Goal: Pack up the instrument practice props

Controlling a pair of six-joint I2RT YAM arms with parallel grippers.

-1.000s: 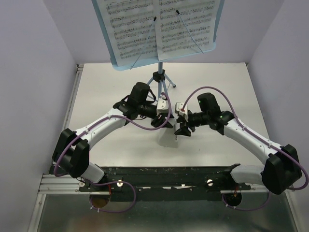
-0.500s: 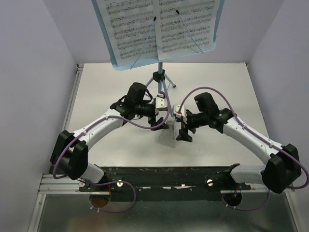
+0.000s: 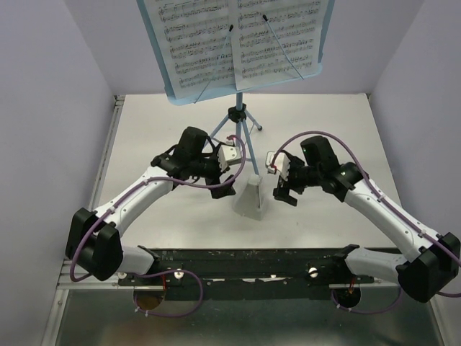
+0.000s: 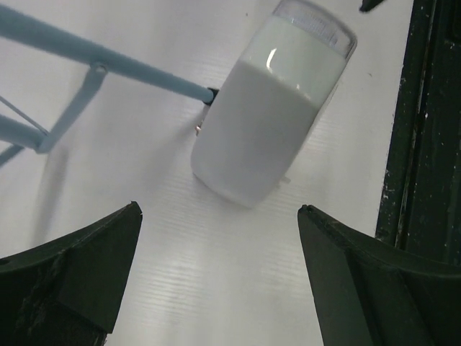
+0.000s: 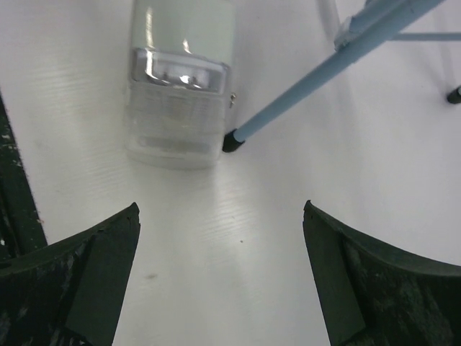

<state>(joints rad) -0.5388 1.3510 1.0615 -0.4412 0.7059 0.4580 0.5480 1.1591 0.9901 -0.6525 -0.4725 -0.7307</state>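
The light-blue music stand rises at the back of the table, its tray holding two sheet-music pages under thin wire holders. A tripod leg ends in a black foot beside a white oblong object with a clear end. My left gripper hangs open to the left of that object, nothing between its fingers. On the object's other side my right gripper is open and empty too.
Pale walls close in the table on the left, right and back. A black rail with the arm bases runs along the near edge. The stand's other legs spread on the table between the arms.
Both grippers have opened wide and drawn apart, the left to the left and the right to the right, uncovering the white object between them.
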